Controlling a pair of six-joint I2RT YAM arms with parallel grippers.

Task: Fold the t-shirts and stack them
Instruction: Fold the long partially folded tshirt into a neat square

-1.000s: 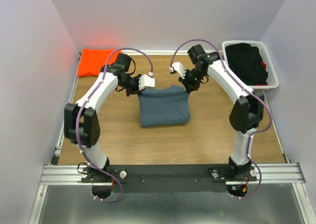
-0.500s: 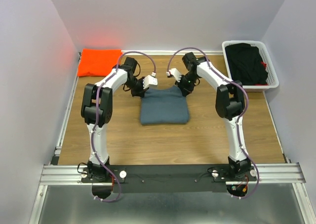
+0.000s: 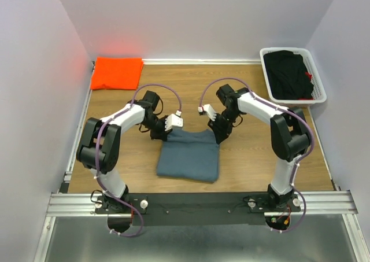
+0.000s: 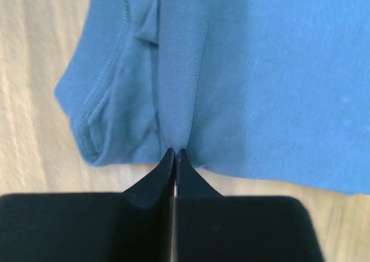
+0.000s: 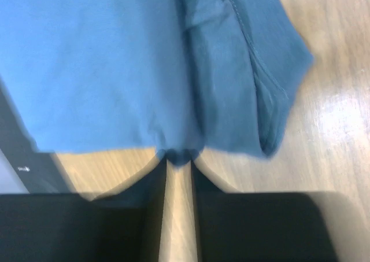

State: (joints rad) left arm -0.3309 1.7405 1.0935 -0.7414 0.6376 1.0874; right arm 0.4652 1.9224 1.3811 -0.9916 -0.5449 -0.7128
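Top view: the folded blue-grey t-shirt [image 3: 189,158] lies low in the middle of the tabletop [image 3: 248,163], and the orange t-shirt [image 3: 117,72] sits at upper left. The left hand [image 3: 165,136] and right hand [image 3: 219,137] meet the blue-grey shirt's far corners.

Left wrist view: the fingers are pressed together, pinching the shirt's edge.

Right wrist view, blurred: the fingers are slightly parted, with a tuck of hem caught between the tips.
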